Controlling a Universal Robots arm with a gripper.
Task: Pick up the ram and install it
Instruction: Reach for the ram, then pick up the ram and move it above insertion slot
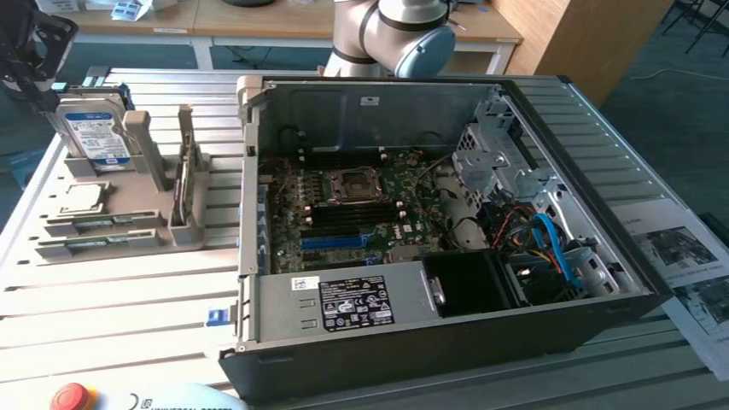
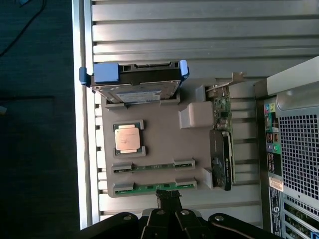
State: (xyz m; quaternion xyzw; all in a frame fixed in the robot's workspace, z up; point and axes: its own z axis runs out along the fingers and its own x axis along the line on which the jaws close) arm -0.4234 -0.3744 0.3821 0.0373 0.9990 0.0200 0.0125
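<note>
Wrist view: shows the claw pressed together, pinching nothing, dark tips drawn into one narrow stub. Overlaps the edge of the ram in the picture; touching or hovering above, cannot tell. Shows the ram as a thin green strip between pale end clips, seated in the outermost slot of the grey tray. Shows a second ram parallel in the next slot, then the chip, then the drive with blue ends. Puts the case just beside the tray.

Exterior view: finds the ram in the tray's front slot, at the exterior view's left, apart from the open case. Sets the second ram just behind it. Catches the arm behind the case, a grey joint with a blue cap, cut by the top edge.
</note>
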